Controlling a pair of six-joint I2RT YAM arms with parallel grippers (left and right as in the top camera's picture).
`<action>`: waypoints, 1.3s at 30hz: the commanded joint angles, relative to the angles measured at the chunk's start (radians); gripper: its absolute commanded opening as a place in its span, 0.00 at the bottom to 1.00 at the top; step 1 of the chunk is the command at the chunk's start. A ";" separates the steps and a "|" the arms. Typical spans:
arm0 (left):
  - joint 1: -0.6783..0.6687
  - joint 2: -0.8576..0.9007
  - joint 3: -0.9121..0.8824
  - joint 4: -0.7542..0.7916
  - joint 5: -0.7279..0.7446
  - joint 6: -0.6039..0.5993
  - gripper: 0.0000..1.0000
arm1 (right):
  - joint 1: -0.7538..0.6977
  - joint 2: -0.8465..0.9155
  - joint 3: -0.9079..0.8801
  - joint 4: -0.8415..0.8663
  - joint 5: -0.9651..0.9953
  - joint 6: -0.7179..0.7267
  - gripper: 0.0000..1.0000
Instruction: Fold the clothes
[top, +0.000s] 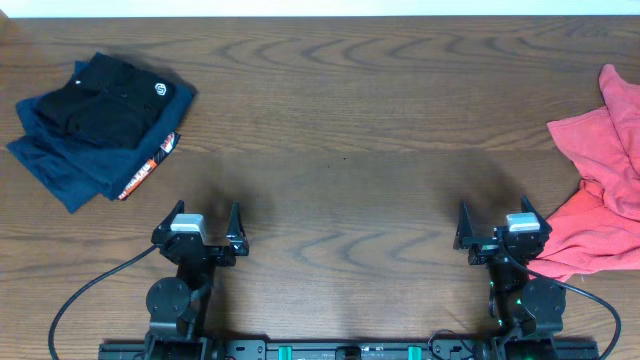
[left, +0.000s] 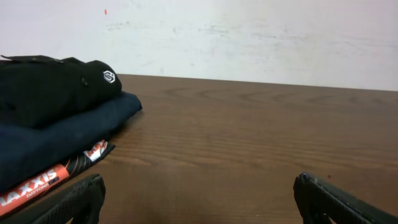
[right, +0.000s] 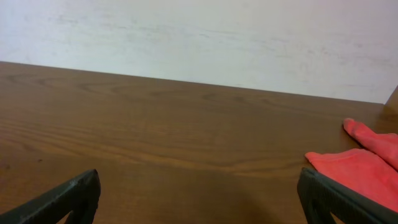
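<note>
The clothes are lying crumpled at the desk's right; left fingers and right fingers are being held released; doubled layers risk being pinched.

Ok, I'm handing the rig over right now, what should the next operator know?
Left gripper: open, empty, near the front edge.
Right gripper: open, empty, close to the shirt but not on it.
Coral-red T-shirt: crumpled at the right edge of the table, partly out of the overhead view.
Done: nothing folded yet.
Left: probably drag it to the centre, spread it flat, fold it. Leave the folded dark garments at far left alone.
</note>
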 joint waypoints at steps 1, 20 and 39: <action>-0.002 -0.007 -0.022 -0.024 0.000 0.013 0.98 | -0.016 0.003 -0.001 -0.005 0.008 -0.013 0.99; -0.002 -0.007 -0.022 -0.024 0.000 0.004 0.98 | -0.016 0.094 0.013 -0.019 0.108 0.054 0.99; -0.002 0.505 0.462 -0.496 0.000 -0.089 0.98 | -0.016 0.621 0.539 -0.623 0.199 0.305 0.99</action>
